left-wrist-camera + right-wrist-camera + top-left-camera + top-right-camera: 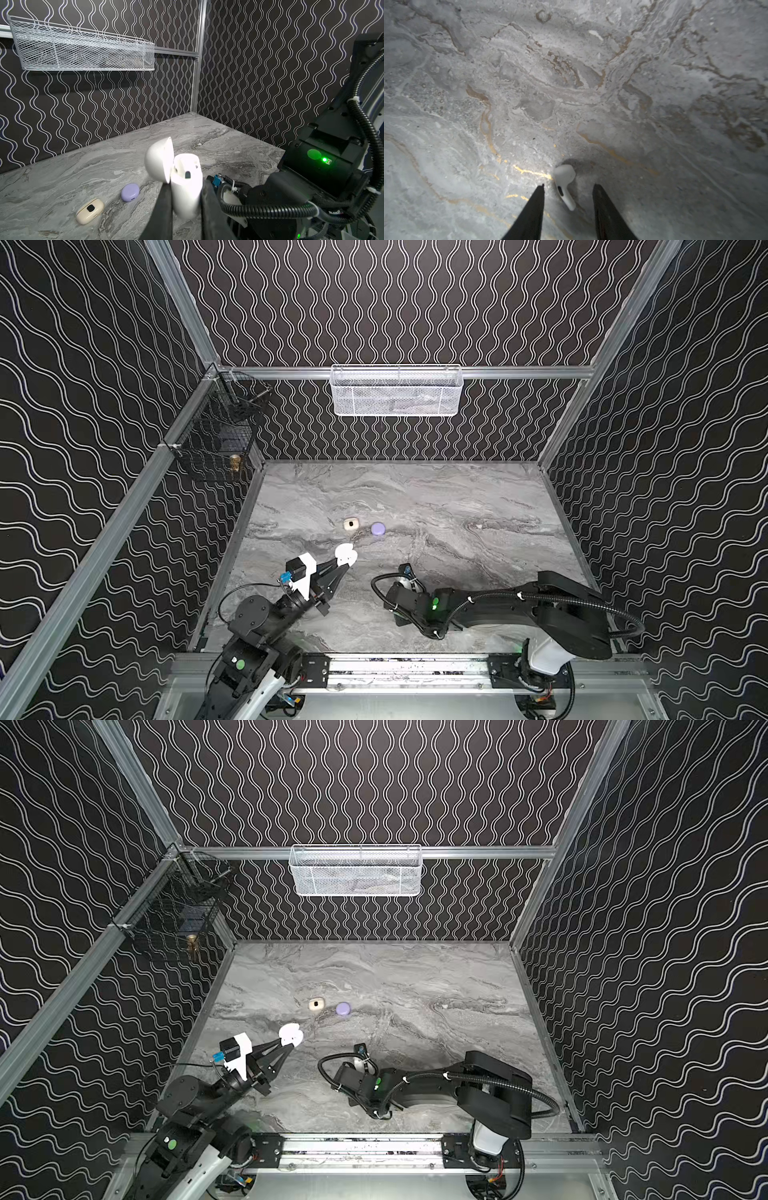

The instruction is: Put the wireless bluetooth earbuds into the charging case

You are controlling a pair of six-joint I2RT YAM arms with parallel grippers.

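Left gripper (186, 187) is seen clamped on the white charging case (187, 199), its two dark fingers (164, 207) pressed against opposite sides of the body, and the case is held upright and clear of the marbled tabletop (457, 497). The lid (160, 160) is swung open and tipped to one side on its hinge, so the hollow inside is exposed; a small dark spot is seen within, but what it is cannot be told. In both top views the case (346, 554) (290, 1034) is shown at the tip of the left gripper (343, 566) (286, 1046). Beyond the charging case, toward the back wall, a cream case (351, 524) (316, 1004) (89, 211) is laid flat and shut on the tabletop, and just beside it a lavender case (377, 529) (343, 1009) (130, 192) is also laid shut; both are well apart from the charging case. To the right of the charging case the right arm is bent low over the tabletop. In the right wrist view the right gripper (568, 185) is shown with its fingers apart and pointed down at the tabletop. A single white earbud (564, 176) is laid on the surface between those fingers, its stem in the gap, with bare table seen on either side of it. Far above and behind the charging case a white mesh basket (395, 393) is hung on the back rail.
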